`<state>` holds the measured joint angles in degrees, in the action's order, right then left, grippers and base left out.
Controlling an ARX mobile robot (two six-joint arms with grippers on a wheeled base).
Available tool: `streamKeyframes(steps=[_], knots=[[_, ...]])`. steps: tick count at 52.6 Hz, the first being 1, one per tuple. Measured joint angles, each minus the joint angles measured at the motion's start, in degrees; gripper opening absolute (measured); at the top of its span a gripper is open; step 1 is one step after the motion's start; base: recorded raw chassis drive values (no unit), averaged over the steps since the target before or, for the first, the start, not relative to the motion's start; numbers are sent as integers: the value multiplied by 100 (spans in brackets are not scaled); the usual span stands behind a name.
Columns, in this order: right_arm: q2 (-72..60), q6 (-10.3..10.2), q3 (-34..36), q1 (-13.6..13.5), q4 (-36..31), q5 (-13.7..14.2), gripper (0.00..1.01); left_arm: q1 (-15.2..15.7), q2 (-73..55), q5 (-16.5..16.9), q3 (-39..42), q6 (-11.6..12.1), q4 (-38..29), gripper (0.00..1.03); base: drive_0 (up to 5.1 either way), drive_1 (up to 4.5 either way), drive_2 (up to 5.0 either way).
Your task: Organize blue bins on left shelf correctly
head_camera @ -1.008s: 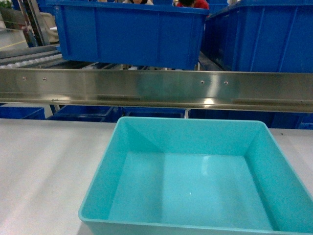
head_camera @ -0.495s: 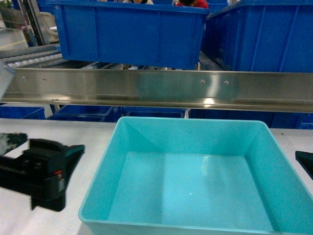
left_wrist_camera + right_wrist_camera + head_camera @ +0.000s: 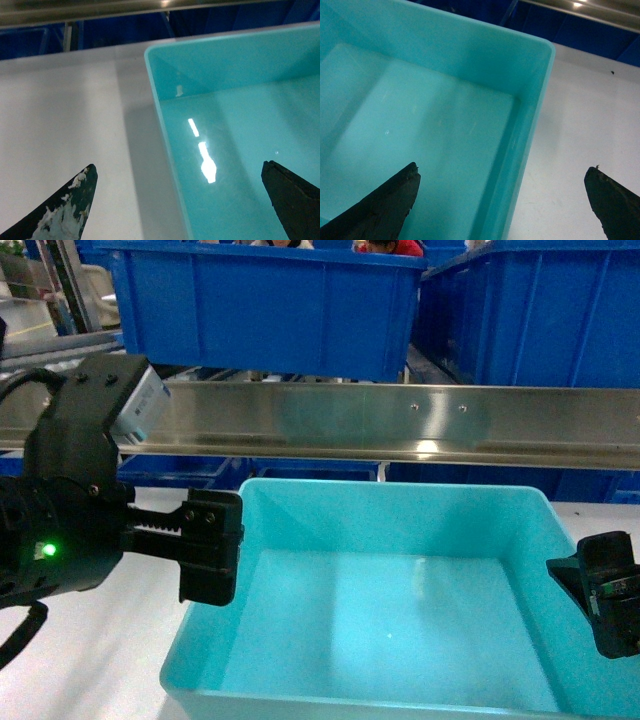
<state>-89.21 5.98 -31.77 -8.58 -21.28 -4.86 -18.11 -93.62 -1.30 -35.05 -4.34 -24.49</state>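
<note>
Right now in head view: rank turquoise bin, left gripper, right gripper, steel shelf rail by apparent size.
1. turquoise bin, largest
2. steel shelf rail, spans the full frame width
3. left gripper with its arm, bulky, but close to the camera so likely inflated
4. right gripper, smallest; cut off by the frame edge

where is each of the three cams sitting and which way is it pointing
Head: on the robot, facing forward and slightly down at the turquoise bin, steel shelf rail and dark blue bins; both grippers show.
Left wrist: above the bin's left wall; open left gripper straddles it.
Right wrist: above the bin's right wall; open right gripper straddles it.
All share the turquoise bin on the grey tabletop.
</note>
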Motion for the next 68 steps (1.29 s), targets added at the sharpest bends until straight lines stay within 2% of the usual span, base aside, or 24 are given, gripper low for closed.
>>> streamKeyframes(steps=[6,13,20,36,43,47,50,54,59,68], knots=[[-275,59,-136,57,157,31,98,-70,-249,-70,-107,-111,166,98,0,0,0],[-555,74,-136,247,136,37,98,-203,-490,-225,-175,-258,455,98,0,0,0],[-776,96,-92,345,37,7,98,-278,-730,-306,-177,-435,461,98,0,0,0],[-1196,116,2,376,-203,-98,98,-356,-1128,-474,-173,-780,393,98,0,0,0],[-1270,122,9,369,-219,-90,98,-398,-1226,-529,-164,-837,409,98,0,0,0],[-1305,140,48,367,-208,-61,97,-420,-1231,-568,-164,-883,433,88,0,0,0],[-1320,142,70,365,-190,-57,91,-420,-1231,-590,-164,-894,437,80,0,0,0],[-1322,162,87,363,-190,-50,80,-444,-1231,-603,-164,-901,435,69,0,0,0],[-1322,162,90,350,-221,-48,71,-448,-1231,-627,-164,-911,435,60,0,0,0],[-1320,162,120,330,-323,-35,42,-446,-1231,-623,-166,-918,461,31,0,0,0]])
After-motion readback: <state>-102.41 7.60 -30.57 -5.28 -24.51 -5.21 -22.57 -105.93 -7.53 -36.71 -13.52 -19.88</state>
